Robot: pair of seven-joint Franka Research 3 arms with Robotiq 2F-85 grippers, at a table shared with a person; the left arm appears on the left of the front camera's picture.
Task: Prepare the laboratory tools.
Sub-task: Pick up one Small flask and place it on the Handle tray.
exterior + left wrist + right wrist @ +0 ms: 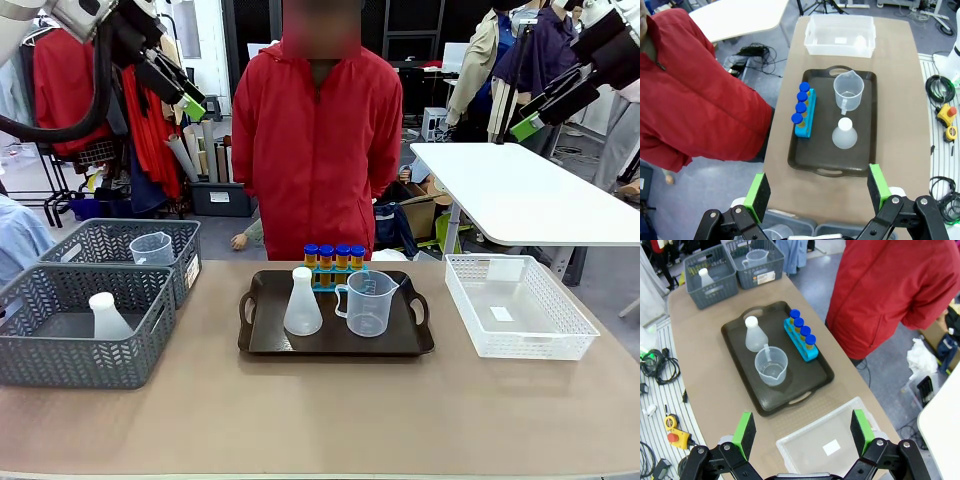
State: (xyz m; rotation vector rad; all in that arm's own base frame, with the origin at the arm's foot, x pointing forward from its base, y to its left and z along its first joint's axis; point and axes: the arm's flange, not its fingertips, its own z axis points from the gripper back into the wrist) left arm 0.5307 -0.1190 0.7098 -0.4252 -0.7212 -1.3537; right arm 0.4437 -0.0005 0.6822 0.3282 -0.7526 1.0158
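Both arms hang high above the bench. Left gripper (193,106) at upper left of the front frame, right gripper (528,126) at upper right. Each wrist view shows its own green pads spread wide with nothing between them: both sets of jaws open, empty.

Dark tray (262,345) sits centre of the bench. On it:
- conical flask (302,303), white translucent, upright, left of centre
- measuring beaker (368,303), clear, upright, just right of the flask, handle toward the flask
- 4 blue-capped tubes (333,258) in a blue rack (805,117) along the tray's far edge, nearest the person in red

2 grey baskets (60,372) at left of frame hold a second flask (106,317) and a second beaker (152,248). White basket (570,345) at right looks empty.

Handling, judged:
- Everything looks like light plastic, easily tipped or nudged.
- Flask: sloped, smooth walls likely slip; take it at the narrow neck.
- Beaker: thin wall may flex; pinch the rim or the handle.
- Tubes: small, close-set; grip 1 cap from above, or lift the whole rack by its long sides.
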